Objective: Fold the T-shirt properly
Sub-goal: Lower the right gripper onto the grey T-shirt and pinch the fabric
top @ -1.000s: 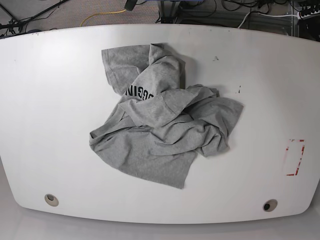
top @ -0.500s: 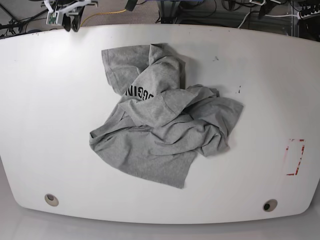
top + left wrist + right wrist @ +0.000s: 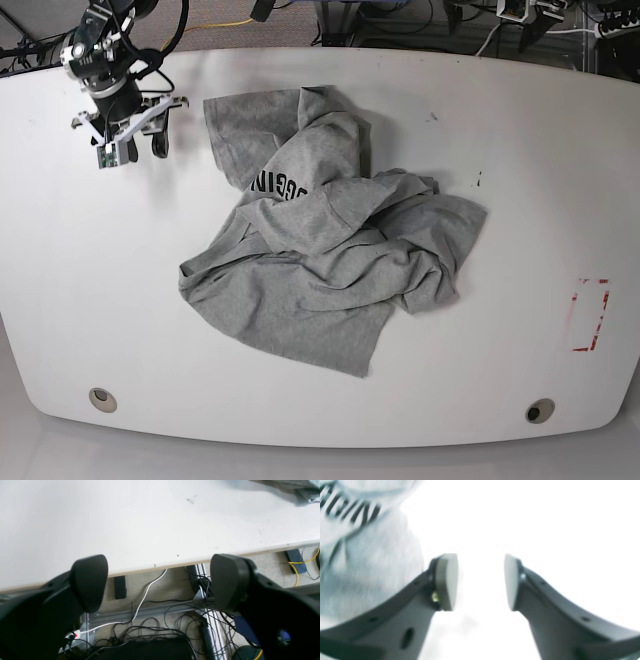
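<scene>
The heather-grey T-shirt point(image 3: 330, 250) lies crumpled in a heap in the middle of the white table point(image 3: 520, 160), with part of its black lettering point(image 3: 280, 185) showing. My right gripper point(image 3: 147, 148) hovers over the table just left of the shirt's far-left corner, open and holding nothing. In the right wrist view the right gripper point(image 3: 480, 580) has bare table between its fingers, and the T-shirt point(image 3: 357, 567) is to the left. My left gripper point(image 3: 157, 580) is wide open over the table's far edge. Only a grey corner of the T-shirt point(image 3: 300, 486) shows there.
A red-marked rectangle point(image 3: 590, 315) sits near the table's right edge. Two round holes point(image 3: 101, 399) point(image 3: 540, 410) lie near the front edge. Beyond the far edge are cables and a metal rail on the floor point(image 3: 150, 620).
The right arm has swung in from the far-left corner to just left of the shirt, and its jaws have widened. The left arm's jaws have also opened further. The shirt has not moved.
</scene>
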Robot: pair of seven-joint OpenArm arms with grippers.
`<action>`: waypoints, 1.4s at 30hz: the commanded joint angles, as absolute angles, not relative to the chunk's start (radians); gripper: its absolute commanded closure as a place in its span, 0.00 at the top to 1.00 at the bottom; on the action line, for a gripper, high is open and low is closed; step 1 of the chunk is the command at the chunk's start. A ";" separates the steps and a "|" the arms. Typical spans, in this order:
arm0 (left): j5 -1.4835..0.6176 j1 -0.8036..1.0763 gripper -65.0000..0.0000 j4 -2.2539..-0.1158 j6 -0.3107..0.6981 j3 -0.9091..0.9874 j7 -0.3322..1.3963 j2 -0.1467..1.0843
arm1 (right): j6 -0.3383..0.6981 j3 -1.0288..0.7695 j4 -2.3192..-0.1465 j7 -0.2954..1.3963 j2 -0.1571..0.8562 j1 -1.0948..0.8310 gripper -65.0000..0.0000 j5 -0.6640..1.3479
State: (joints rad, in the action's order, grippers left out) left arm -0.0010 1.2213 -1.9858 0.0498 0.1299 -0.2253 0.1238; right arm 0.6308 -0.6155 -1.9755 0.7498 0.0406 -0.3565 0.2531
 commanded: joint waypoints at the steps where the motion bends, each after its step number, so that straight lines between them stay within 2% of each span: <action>1: -0.005 1.236 0.95 -1.998 0.045 0.133 -0.248 0.127 | 0.651 -0.616 -1.991 0.786 0.050 -0.297 0.54 0.268; 7: -0.004 1.219 0.95 -1.995 0.045 0.131 -0.248 0.127 | 0.698 -0.608 -1.974 0.932 0.050 -0.122 0.63 0.268; 10: -0.002 1.182 0.95 -1.995 0.045 0.130 -0.246 0.127 | 0.698 -0.539 -1.939 0.975 0.079 -0.054 0.66 0.268; 14: -0.001 1.145 0.95 -1.994 0.045 0.130 -0.232 0.127 | 0.698 -0.383 -1.905 0.984 0.120 -0.004 0.67 0.275; 21: -0.001 1.070 0.95 -1.997 0.047 0.133 -0.143 0.127 | 0.698 -0.173 -1.813 0.984 0.130 0.082 0.67 0.275; 32: 0.002 1.035 0.95 -1.995 0.048 0.133 -0.136 0.133 | 0.698 -0.074 -1.593 0.984 0.076 0.196 0.67 0.277; 39: 0.005 1.018 0.95 -1.995 0.048 0.134 -0.136 0.136 | 0.698 -0.074 -1.492 0.978 0.035 0.225 0.66 0.275; 40: 0.005 1.018 0.95 -1.995 0.048 0.134 -0.136 0.136 | 0.698 -0.074 -1.483 0.978 0.033 0.234 0.63 0.275; 42: 0.005 1.018 0.95 -1.995 0.048 0.134 -0.136 0.156 | 0.698 -0.074 -1.474 0.978 0.019 0.243 0.50 0.275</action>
